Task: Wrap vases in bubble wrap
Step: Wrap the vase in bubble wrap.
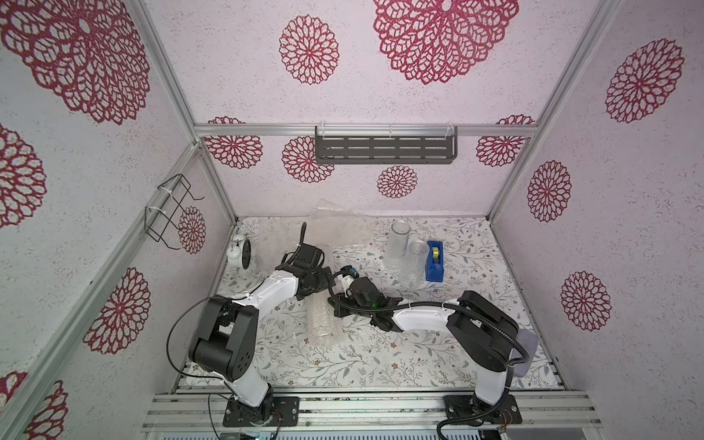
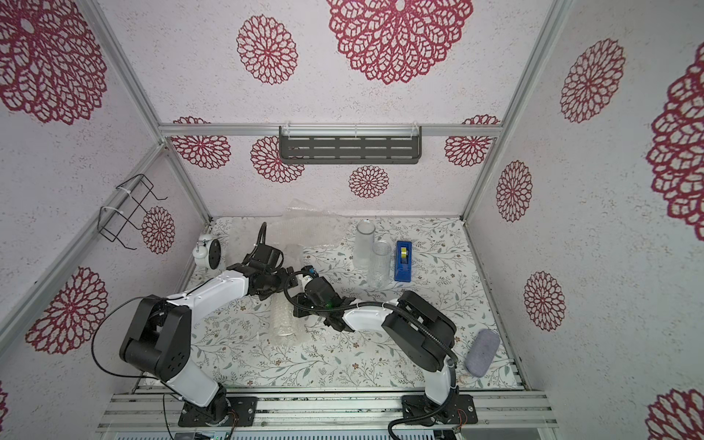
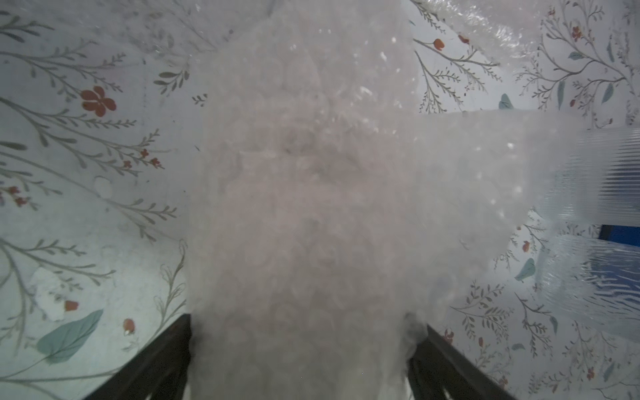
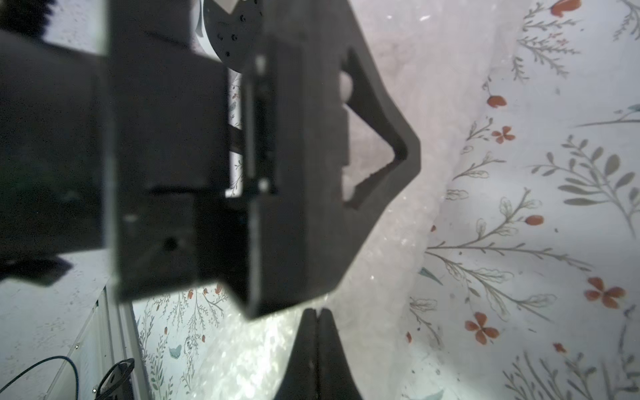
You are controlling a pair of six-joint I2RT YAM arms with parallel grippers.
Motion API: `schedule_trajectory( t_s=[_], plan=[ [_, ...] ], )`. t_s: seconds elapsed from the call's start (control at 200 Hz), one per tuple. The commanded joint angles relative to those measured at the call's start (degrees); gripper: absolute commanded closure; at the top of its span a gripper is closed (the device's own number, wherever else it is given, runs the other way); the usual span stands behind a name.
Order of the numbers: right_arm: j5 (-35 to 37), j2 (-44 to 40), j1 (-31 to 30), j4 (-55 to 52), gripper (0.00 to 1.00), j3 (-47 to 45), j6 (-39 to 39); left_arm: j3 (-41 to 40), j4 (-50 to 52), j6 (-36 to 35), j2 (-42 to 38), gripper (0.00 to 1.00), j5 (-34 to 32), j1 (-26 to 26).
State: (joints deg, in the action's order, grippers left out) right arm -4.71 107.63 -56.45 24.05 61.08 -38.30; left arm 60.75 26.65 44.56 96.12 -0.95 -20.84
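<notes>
Floral-print table cover (image 1: 381,362) lies beneath both arms. On the left gripper (image 3: 308,322) the black fingers stand wide, flanking a bumpy, translucent roll of bubble wrap (image 3: 304,173); whether they squeeze it I cannot tell. Just opposite, the right gripper (image 4: 317,313) is pinched together, its wrist view largely blocked by the left tool's dark body. Beyond it stand the frosted cylinder vase (image 1: 398,240), the ribbed glass vase (image 1: 417,264) and a blue tape dispenser (image 1: 435,263).

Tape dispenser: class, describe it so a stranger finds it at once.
On the flowered table, toward the back, stand a frosted cylinder and a shorter ribbed glass. The tape dispenser sits beside the ribbed glass. It alone is opaque blue with a yellow roll.
</notes>
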Motion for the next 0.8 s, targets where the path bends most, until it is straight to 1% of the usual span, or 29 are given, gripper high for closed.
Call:
schedule_trajectory(
  t_s=[0.0,0.17,0.295,0.375,0.475,0.565,0.675,0.791],
  plan=[
    [-0.48,0.48,-0.59,0.96,1.0,2.26,1.57,0.85,0.53,-0.51,1.62,0.14,-0.28,0.01],
    [0.59,0.6,-0.6,-0.47,1.0,2.38,1.63,0.59,0.46,-0.48,1.18,0.28,-0.75,-0.08],
    [1.09,-0.25,-0.6,-1.34,0.92,2.22,1.78,0.51,0.68,-0.87,1.26,0.37,-1.41,-0.17],
    [1.57,-1.57,-0.6,-2.28,0.84,1.94,2.43,0.43,0.51,-1.09,1.57,0.41,-1.4,-0.12],
    [3.22,-4.07,-0.51,-5.28,0.71,1.84,4.37,0.03,0.0,-1.23,1.75,0.44,-1.23,-0.15],
    [5.54,-6.97,-0.45,-8.9,0.63,1.76,6.56,-0.35,-0.28,-1.38,1.79,0.44,-1.44,-0.14],
    [7.79,-11.46,0.69,-12.48,0.6,0.62,8.73,-0.59,-0.42,-1.49,1.86,0.45,-1.7,-0.11],
    [8.64,-18.74,4.27,-15.99,0.6,-2.3,10.97,-0.85,-0.45,-1.79,1.8,0.45,-1.87,-0.15]
  ],
)
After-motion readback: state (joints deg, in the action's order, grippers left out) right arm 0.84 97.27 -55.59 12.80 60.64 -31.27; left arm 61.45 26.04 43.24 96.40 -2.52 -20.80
